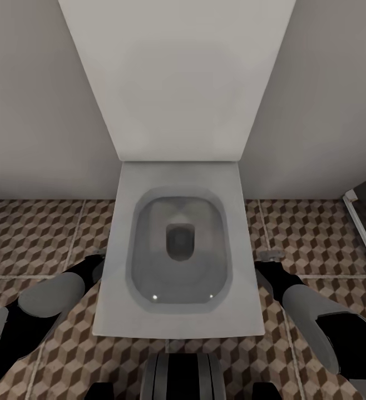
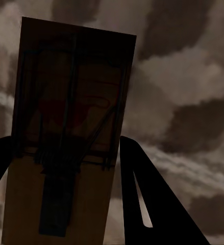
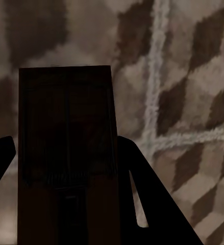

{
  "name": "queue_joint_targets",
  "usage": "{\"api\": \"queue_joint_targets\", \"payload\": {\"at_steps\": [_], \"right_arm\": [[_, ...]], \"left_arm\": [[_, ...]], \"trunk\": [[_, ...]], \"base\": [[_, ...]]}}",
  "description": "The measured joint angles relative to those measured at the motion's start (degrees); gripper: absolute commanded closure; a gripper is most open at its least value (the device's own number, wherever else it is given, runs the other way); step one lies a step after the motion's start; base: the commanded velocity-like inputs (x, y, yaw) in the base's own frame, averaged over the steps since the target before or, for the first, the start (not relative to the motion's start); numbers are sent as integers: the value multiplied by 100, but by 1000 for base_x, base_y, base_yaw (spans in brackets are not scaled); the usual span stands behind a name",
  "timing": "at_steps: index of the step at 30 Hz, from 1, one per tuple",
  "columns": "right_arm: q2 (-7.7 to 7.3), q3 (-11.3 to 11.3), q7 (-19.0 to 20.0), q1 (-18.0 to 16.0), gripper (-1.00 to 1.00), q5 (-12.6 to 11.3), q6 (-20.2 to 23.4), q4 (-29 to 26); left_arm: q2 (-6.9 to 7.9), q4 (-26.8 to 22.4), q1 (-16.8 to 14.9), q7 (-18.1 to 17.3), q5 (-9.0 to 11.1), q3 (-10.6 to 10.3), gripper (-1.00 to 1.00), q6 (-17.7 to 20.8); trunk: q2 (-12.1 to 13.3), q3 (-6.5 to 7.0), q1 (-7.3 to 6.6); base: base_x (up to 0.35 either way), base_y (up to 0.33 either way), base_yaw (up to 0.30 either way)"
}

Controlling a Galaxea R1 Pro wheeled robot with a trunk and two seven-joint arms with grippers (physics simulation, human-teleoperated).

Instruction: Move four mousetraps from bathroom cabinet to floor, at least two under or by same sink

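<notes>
Below, cube-patterned bathroom floor [image 1: 316, 233] around a white toilet [image 1: 177, 250], each arm's jaws clenched on a mousetrap [image 2: 66, 138].

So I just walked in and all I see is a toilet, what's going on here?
The robot is facing an open white toilet on the patterned bathroom floor, with one arm at each side of the bowl. Each wrist view shows a wooden mousetrap held between that arm's fingers: one in the left gripper, one in the right gripper, both above the floor tiles. Neither trap has been put down yet.
</notes>
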Motion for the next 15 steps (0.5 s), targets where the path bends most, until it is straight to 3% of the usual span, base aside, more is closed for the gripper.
{"api": "queue_joint_targets", "payload": {"at_steps": [15], "right_arm": [[-8,-2,0,0,100,0,-9,-9]], "left_arm": [[-51,0,0,0,0,0,100,0]], "trunk": [[0,-136,0]], "base": [[0,0,0]]}}
